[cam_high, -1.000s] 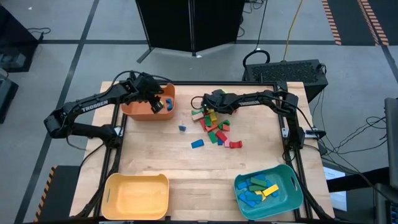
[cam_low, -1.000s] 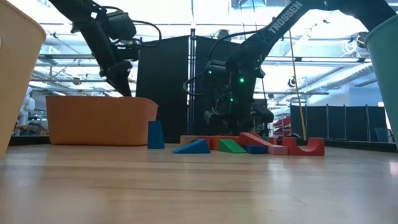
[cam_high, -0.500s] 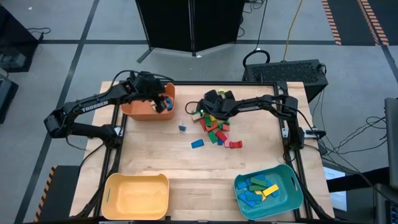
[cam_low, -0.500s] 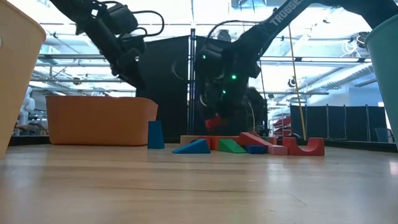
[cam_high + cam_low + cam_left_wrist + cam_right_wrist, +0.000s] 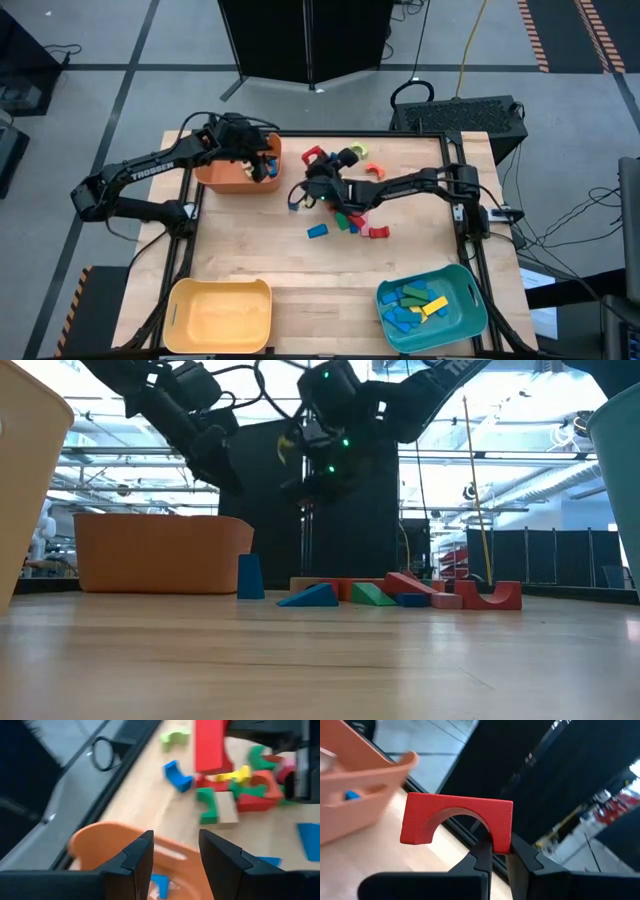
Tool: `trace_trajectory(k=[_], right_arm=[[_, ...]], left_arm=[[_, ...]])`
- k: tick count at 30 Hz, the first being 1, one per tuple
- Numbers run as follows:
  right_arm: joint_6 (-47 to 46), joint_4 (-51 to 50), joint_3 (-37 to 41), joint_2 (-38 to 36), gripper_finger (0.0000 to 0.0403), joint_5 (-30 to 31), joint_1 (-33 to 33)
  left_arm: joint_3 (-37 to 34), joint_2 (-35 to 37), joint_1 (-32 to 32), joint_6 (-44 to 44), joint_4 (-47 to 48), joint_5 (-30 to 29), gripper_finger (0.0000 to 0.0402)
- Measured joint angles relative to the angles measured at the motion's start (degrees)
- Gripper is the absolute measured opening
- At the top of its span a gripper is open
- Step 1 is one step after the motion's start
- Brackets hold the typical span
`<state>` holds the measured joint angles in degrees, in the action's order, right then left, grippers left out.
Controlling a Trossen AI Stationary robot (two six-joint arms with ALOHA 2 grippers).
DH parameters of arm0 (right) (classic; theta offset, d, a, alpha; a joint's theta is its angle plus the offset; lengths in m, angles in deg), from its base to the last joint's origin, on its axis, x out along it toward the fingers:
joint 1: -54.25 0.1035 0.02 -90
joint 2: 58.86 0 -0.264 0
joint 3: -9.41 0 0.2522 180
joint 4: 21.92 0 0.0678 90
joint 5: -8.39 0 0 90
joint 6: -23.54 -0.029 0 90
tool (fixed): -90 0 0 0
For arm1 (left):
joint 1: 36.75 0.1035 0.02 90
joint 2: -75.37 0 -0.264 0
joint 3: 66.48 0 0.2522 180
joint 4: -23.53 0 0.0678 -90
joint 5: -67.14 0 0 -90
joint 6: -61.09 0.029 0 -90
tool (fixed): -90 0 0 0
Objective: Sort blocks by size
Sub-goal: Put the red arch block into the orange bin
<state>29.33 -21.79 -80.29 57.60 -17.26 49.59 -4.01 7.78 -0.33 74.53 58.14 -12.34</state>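
Note:
My right gripper is shut on a red arch block, raised above the table between the block pile and the orange bin. The arch also shows in the high view and the left wrist view. My left gripper is open and empty above the orange bin's rim. The pile holds several red, green, blue and yellow blocks lying on the table. A blue block lies alone near the bin. My right gripper pinches one leg of the red arch between its two fingers. The arch's opening faces back toward the gripper. The fingers point toward the table's far left. The arch is lifted clear of the table and the pile.
A yellow bin stands at the near left. A teal bin with several blue, green and yellow blocks stands at the near right. A blue wedge lies near the pile. Bare table lies between the near bins and the pile.
My right gripper has risen from the block pile with the red arch, lifting it clear, and has gone toward the table's left edge, toward the orange bin.

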Motion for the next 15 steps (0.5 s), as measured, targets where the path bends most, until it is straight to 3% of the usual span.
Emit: trace_trajectory(k=[8, 15], right_arm=[[10.76, 6.06, -0.02, -0.01, 0.0022, -8.56, 1.98], [20.25, 12.08, -0.02, 0.0, 0.0021, -9.28, 2.95]], left_arm=[[0.0, -0.05, -2.08, 0.55, -4.56, 13.02, 0.0174], [0.0, -1.97, -2.8, -3.36, -5.49, 14.54, 0.0266]])
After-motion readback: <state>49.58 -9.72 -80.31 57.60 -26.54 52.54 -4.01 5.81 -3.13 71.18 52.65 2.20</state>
